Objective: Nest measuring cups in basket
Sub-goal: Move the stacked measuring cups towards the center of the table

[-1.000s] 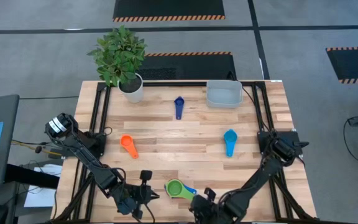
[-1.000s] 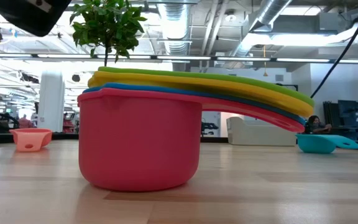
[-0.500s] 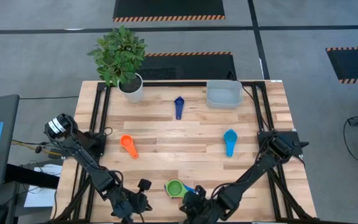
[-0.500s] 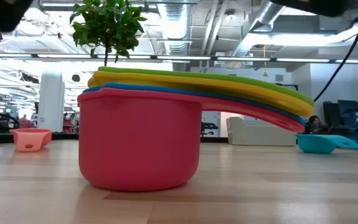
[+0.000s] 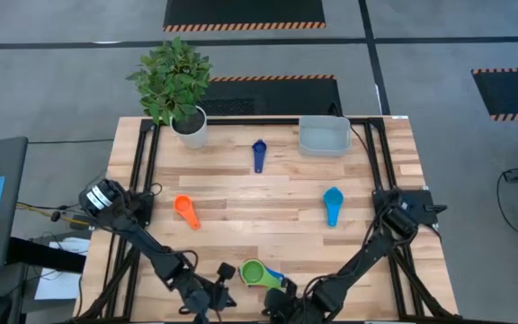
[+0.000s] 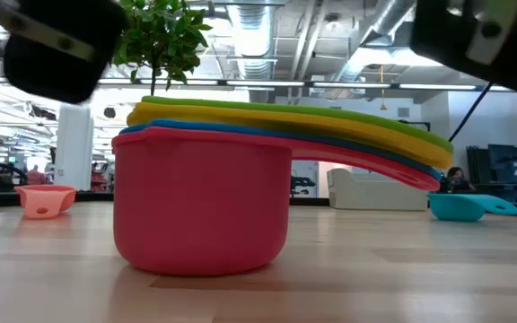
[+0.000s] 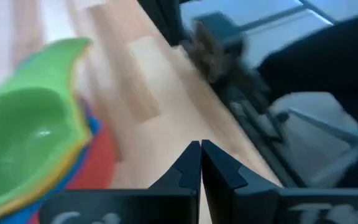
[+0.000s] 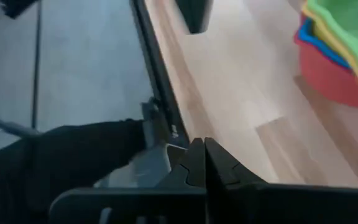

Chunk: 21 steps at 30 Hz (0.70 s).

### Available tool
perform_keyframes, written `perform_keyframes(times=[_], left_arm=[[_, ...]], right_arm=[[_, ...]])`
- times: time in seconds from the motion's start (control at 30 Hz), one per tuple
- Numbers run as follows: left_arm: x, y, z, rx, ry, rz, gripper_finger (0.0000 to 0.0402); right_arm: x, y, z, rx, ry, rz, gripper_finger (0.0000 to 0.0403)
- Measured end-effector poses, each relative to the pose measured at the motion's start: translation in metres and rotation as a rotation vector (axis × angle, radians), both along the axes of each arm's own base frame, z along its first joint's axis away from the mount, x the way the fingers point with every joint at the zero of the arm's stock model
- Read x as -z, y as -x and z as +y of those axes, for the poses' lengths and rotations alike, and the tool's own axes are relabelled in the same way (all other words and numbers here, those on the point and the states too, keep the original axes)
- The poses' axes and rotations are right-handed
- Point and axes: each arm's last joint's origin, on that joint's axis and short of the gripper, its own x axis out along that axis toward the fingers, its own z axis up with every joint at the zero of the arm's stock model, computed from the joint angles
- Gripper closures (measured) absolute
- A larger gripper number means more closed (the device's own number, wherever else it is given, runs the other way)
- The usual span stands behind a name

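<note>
Cups are the matter here: a nested stack, green on top over yellow, blue and red, sits at the table's near edge, well away from the basket at the far edge. Three cups lie loose on the wood between stack and basket: the orange cup off to the stack's left, the light blue cup nearer the basket's side, and the dark blue cup just left of the basket.

Left gripper hangs close on one side of the stack and right gripper on the other, each with its fingers pressed together and nothing between them.

Whichever arm goes first should probably part its fingers before reaching, then take a loose cup by the handle so the bowl stays level.

The basket looks empty. The stack holds four cups, as far as the low view shows.
</note>
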Motion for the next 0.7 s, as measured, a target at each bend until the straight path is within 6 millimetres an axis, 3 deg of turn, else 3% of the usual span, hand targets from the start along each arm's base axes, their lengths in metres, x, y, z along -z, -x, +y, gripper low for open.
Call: perform_keyframes(times=[0.2,0.43,0.7], left_arm=[[0.007,-0.012,0.01,-0.098,0.015,-0.001,0.0401],[0.013,-0.011,0.014,-0.135,-0.021,0.034,0.0401],[0.013,-0.011,0.016,-0.164,-0.039,0.029,0.0401]], right_arm=[[0.003,0.002,-0.004,0.02,0.063,0.022,0.0398],[0.007,-0.003,-0.022,0.074,0.118,0.094,0.0399],[0.006,-0.002,-0.029,0.105,0.171,0.102,0.0399]])
